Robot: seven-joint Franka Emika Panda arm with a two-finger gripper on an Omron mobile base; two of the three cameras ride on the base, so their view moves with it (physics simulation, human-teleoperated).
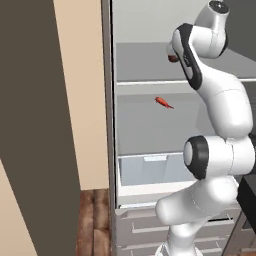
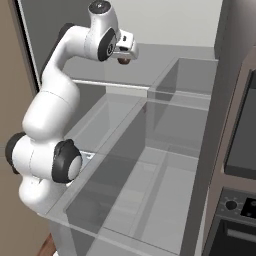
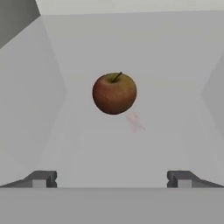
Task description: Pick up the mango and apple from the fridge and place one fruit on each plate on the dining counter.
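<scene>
White arm raised and bent forward, end effector (image 3: 112, 178) level, fingers spread wide, holding nothing

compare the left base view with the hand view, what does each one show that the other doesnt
The left base view alone clearly shows the thin red pepper-like item on a middle shelf, the translucent crisper drawer below it, and the grey lower drawers. The hand view alone shows the apple's short stem and the hand open, fingertips wide apart and short of the fruit. Both show the apple inside the fridge.

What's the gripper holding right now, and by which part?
Nothing. The gripper is open, its fingers spread wide and short of the round red-brown apple on the fridge shelf.
</scene>
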